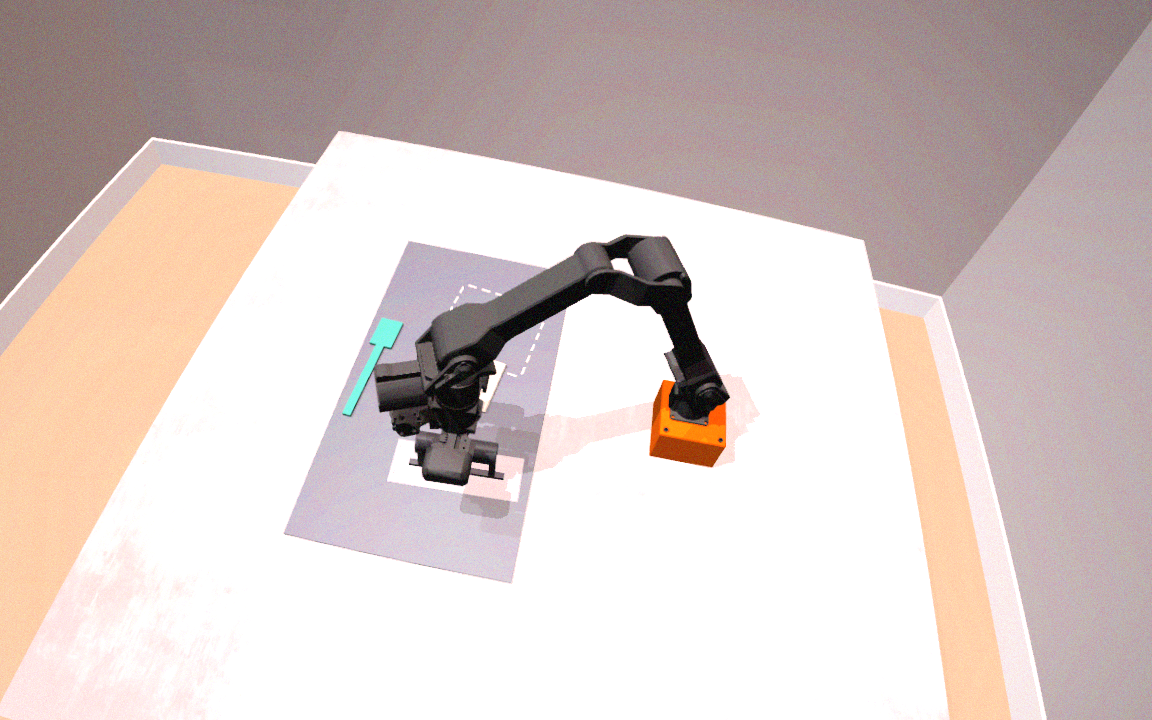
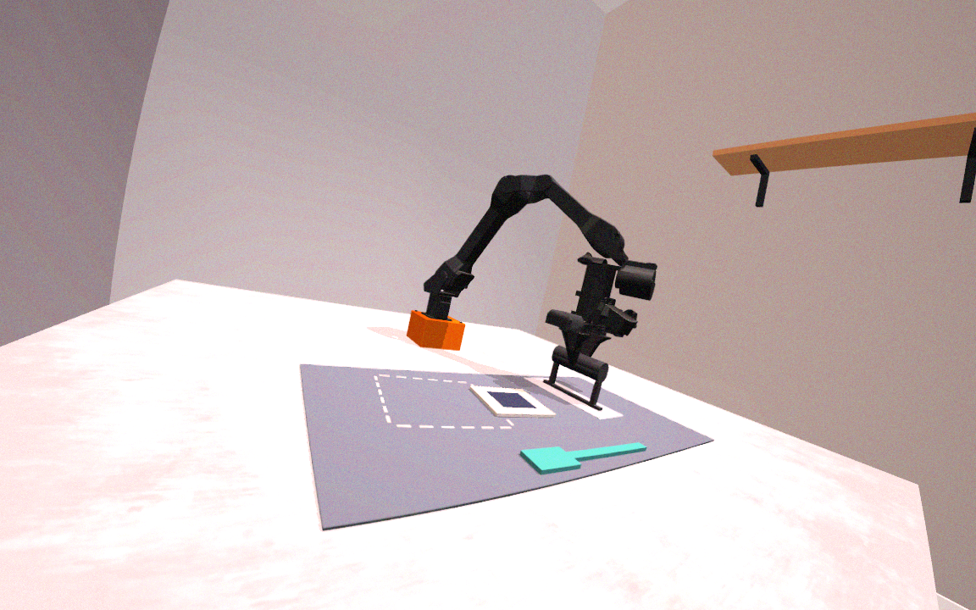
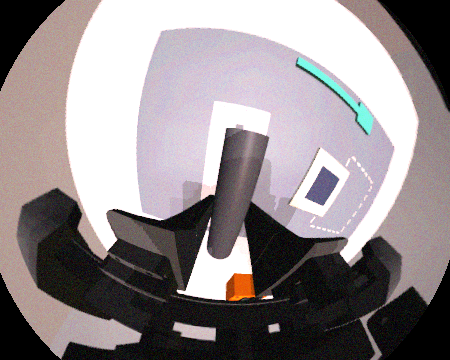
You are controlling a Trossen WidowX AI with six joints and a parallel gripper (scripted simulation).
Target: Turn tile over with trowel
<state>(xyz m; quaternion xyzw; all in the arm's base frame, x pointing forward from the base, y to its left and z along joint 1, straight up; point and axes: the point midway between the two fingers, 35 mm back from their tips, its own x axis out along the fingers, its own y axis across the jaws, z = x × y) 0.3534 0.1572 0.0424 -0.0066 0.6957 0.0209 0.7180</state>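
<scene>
The trowel has a black bar handle [image 1: 485,452] [image 2: 597,370] [image 3: 242,155] on two posts, over a flat white blade [image 1: 514,488] [image 2: 607,413] [image 3: 222,112] that lies flat. My gripper [image 1: 448,458] [image 2: 581,360] [image 3: 229,202] points down and is shut on the handle near its middle; its fingertips are hidden in the top view. The white tile [image 1: 494,386] [image 2: 510,400] [image 3: 322,185] lies flat beside the trowel with its dark blue square facing up. It overlaps one edge of the dashed outline [image 2: 403,426]. The arm hides part of the tile and outline in the top view.
A grey mat [image 1: 383,528] [image 2: 355,485] [image 3: 185,75] lies under these things. A teal spatula-shaped tool [image 1: 387,332] [image 2: 550,458] [image 3: 366,118] lies near its long edge. The arm's orange base [image 1: 686,438] [image 2: 435,330] [image 3: 240,286] stands on the table beyond the opposite edge.
</scene>
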